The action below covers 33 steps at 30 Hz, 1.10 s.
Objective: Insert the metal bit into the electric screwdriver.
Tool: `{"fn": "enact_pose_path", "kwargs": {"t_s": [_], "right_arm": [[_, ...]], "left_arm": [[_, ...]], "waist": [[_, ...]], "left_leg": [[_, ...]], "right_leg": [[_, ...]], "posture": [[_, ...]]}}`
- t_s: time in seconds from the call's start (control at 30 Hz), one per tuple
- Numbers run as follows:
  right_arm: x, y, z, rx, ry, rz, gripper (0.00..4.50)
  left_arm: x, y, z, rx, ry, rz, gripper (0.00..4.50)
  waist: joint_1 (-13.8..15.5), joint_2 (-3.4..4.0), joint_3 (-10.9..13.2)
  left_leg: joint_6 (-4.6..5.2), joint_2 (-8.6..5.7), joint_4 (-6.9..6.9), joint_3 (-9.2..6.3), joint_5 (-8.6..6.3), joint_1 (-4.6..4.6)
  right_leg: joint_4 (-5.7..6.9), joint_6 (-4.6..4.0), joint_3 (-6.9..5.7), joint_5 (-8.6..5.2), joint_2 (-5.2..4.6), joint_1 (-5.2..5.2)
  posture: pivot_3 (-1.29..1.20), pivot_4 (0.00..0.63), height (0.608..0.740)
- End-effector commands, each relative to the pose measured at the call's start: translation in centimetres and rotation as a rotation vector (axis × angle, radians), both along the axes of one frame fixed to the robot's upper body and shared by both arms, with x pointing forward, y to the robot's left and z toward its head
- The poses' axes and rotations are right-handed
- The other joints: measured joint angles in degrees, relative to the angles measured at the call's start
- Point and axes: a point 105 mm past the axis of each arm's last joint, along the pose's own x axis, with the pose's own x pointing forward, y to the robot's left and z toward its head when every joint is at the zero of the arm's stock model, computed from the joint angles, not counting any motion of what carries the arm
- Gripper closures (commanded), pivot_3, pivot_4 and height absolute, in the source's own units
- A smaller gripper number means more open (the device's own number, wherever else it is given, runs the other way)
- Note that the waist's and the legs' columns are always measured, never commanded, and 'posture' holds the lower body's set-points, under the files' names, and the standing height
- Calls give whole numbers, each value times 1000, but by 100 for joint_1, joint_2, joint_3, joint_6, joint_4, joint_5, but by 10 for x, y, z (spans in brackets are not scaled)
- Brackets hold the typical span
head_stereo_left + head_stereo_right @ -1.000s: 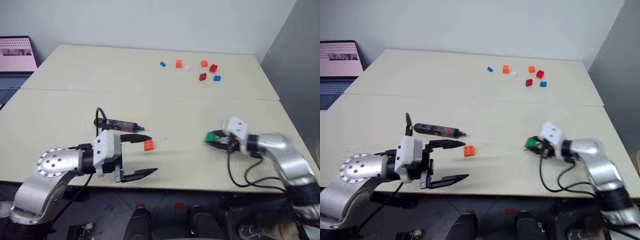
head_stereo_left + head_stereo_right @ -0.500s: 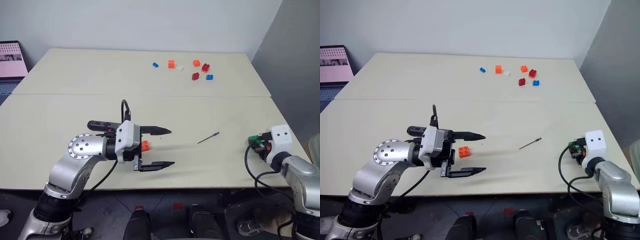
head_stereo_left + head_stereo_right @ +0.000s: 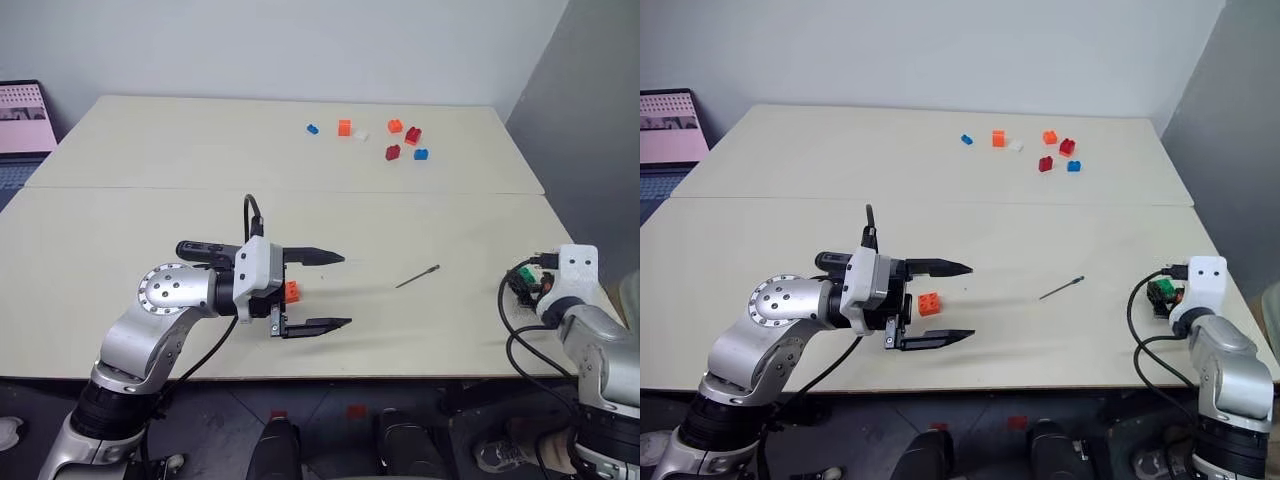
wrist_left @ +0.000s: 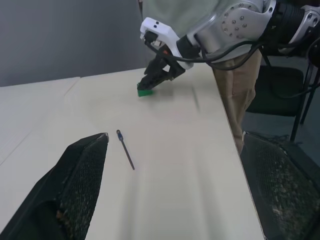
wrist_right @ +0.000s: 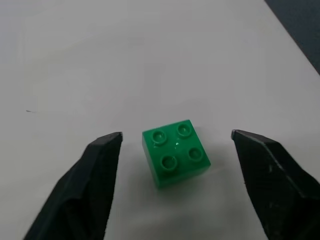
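Left eye view has the electric screwdriver (image 3: 205,249) lying flat on the desk (image 3: 150,150) toward the near left, a slim black pen-shaped body mostly hidden behind the left arm. The left claw (image 3: 325,291) hovers just beside it with its two black fingers spread wide and nothing between them; an orange brick (image 3: 292,291) sits at their base. Right of that, on bare desk near the front edge, lies the metal bit (image 3: 417,277), a thin dark grey rod like a needle, slanted with its right end farther from the front edge. Near the right edge, the right claw (image 5: 172,172) stands wide apart around a green brick (image 5: 175,152), touching neither side. Small coloured bricks (image 3: 393,152) lie scattered toward the far right corner.
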Motion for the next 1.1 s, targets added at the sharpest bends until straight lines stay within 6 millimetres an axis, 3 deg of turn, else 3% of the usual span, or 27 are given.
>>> {"fn": "enact_pose_path", "kwargs": {"t_s": [0.03,0.07,0.2,0.33,0.5,0.67,0.83,1.1], "right_arm": [[-5,5,38,-103,-136,89,10],[-5,14,43,-115,-153,154,10],[-12,92,63,-124,-187,682,10],[-29,159,67,-121,-123,1136,10],[-32,218,64,-170,-61,1472,10],[-17,280,56,-193,-63,1618,10],[-9,327,38,-248,-52,1708,10],[9,360,14,-286,-25,1727,10]], "left_arm": [[-2,9,9,8,-21,16,0],[-2,12,9,17,-19,27,0],[1,41,8,82,-13,134,0],[-4,70,3,175,-4,231,0],[-12,107,-7,295,43,363,0],[-23,128,-18,363,78,455,0],[-27,134,-19,359,85,495,0],[-28,136,-17,355,76,513,0]], "waist": [[0,5,3],[-4,7,4],[-74,11,8],[-112,12,10],[-149,3,15],[-164,-1,14],[-111,-1,14],[-103,-1,14]], "left_leg": [[0,0,0,0,0,0],[0,0,-1,1,0,-2],[0,2,-4,3,-1,0],[1,7,-9,0,0,6],[0,7,-9,1,-1,3],[0,8,-18,-1,-1,-5],[-1,9,-20,-7,-1,-43],[-2,9,-20,-6,0,-54]], "right_leg": [[-1,0,0,0,0,0],[-3,0,0,-1,0,0],[-5,0,2,-1,0,-2],[-1,-1,-1,-1,2,-2],[-6,-3,-3,-2,0,-10],[-7,-15,-11,-9,-1,-30],[0,-21,-20,-11,1,-59],[5,-20,-22,-10,2,-70]], "posture": [[0,150,740],[0,150,740],[0,150,740],[0,150,740],[0,150,740],[0,150,740],[0,150,740],[0,150,740]]}}
